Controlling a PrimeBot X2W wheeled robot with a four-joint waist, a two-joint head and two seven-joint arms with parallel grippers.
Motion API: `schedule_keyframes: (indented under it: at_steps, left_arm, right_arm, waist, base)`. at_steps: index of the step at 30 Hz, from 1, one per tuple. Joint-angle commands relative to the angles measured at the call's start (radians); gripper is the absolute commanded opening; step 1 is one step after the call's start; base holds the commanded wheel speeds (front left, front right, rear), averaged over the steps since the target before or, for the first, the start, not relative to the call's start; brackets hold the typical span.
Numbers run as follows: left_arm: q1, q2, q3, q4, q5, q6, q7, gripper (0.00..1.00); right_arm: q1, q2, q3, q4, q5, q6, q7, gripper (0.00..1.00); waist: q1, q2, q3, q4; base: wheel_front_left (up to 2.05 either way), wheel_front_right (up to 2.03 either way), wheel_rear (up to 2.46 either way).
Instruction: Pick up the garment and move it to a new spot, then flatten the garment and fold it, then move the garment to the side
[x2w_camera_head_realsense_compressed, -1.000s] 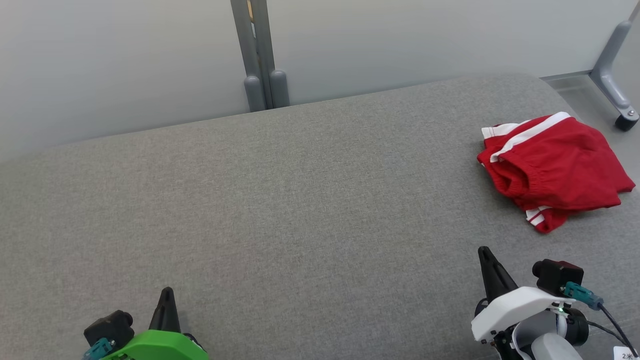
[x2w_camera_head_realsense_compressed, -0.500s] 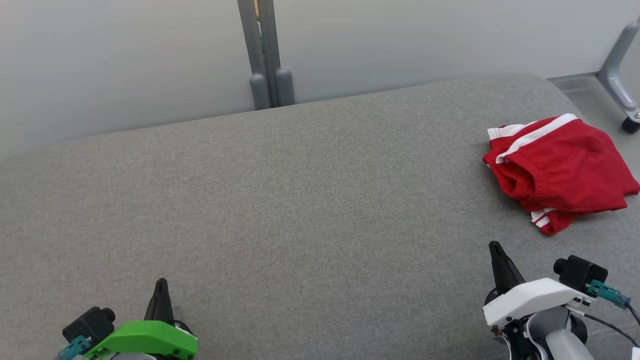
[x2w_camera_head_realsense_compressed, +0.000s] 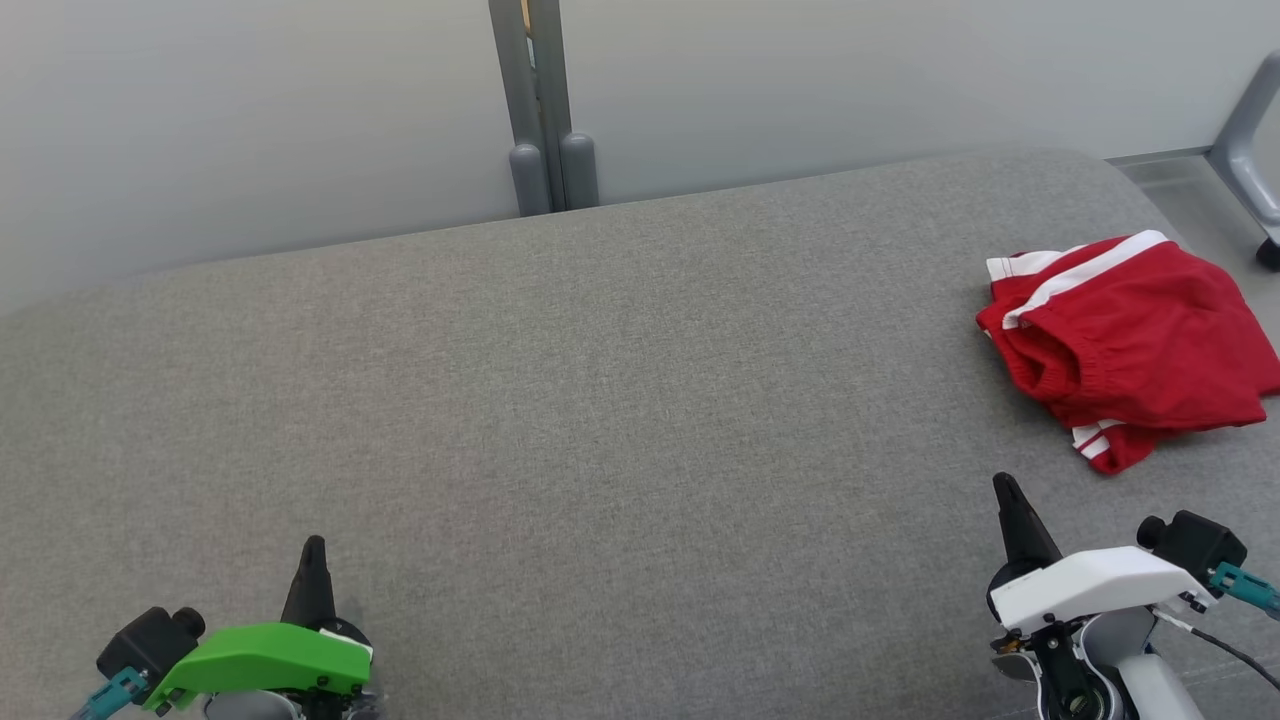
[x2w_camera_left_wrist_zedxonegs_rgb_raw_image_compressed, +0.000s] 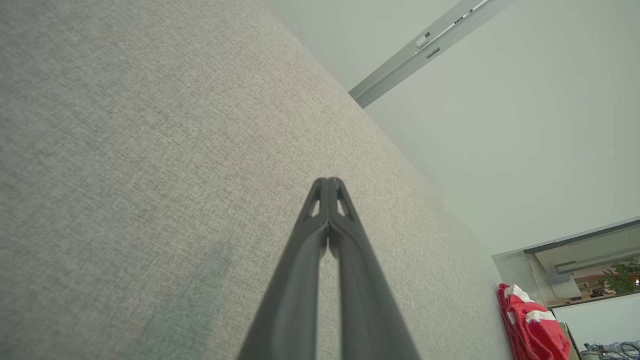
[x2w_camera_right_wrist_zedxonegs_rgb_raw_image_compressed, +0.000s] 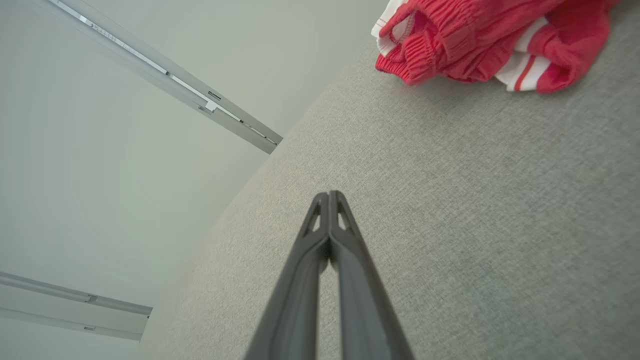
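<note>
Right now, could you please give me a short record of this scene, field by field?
garment: red shorts with white stripes, folded, elastic waistband showing
location: far right part of the grey fabric surface, close to its right edge
left jaws: shut, empty, over bare fabric at the head view's lower left
right jaws: shut, empty, nearer than the shorts, not touching them
background: pale wall, grey post
task state: shorts folded and moved to the side
</note>
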Motion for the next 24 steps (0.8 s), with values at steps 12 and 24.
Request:
schedule_keyframes:
  at_steps: [12, 24]
  left_arm:
    - [-0.041, 0.007, 0.025, -0.041, -0.159, -0.020, 0.041, 0.00]
    - [-0.049, 0.008, 0.039, -0.059, -0.269, -0.031, 0.071, 0.00]
  right_arm:
    - [-0.020, -0.001, -0.032, -0.040, 0.172, 0.000, 0.045, 0.00]
    - [-0.021, 0.000, -0.053, -0.057, 0.291, 0.000, 0.077, 0.00]
  waist:
    - [0.0000, 0.0000, 0.003, 0.013]
    - [0.0000, 0.0000, 0.005, 0.023]
  base:
    - [0.00, 0.00, 0.00]
    - [0.00, 0.00, 0.00]
